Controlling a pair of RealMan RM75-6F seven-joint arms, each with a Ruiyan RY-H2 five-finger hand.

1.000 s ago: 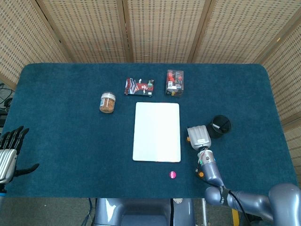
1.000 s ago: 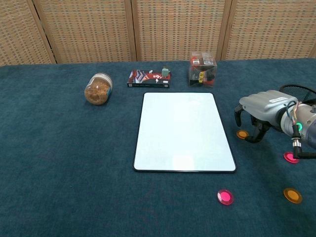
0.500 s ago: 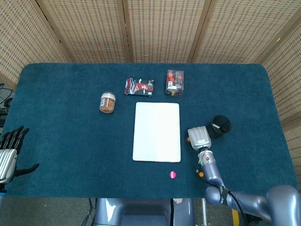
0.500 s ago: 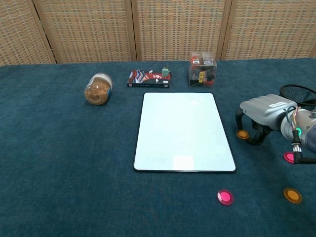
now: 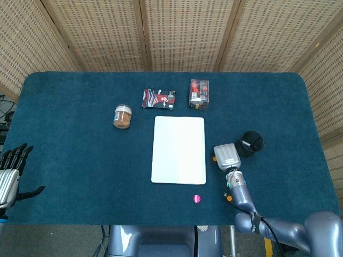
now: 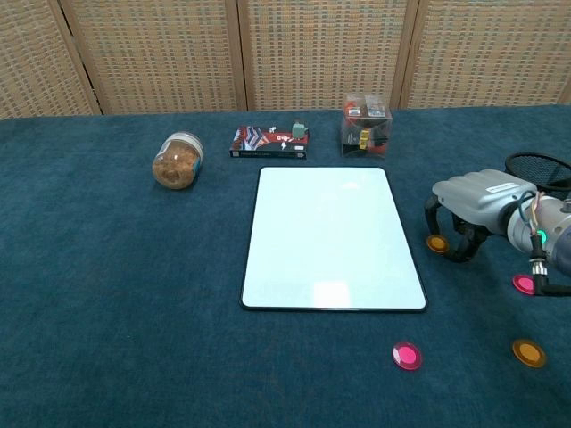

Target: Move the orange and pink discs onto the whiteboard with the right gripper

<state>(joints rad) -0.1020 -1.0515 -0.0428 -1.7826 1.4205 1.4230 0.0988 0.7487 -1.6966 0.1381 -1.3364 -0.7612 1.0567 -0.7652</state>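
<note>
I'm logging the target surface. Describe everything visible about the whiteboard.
The whiteboard is a flat white rectangle with a thin dark border and rounded corners, lying flat on the blue cloth near the table's middle, long side running away from the robot. Its glossy-looking face is blank, with a faint bright reflection near the front edge. No disc rests on it yet, and nothing touches it; the right hand is off to its side.

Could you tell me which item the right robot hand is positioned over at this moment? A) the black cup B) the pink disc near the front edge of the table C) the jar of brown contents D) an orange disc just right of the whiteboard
D: the right robot hand arches over an orange disc lying just right of the whiteboard.
</note>
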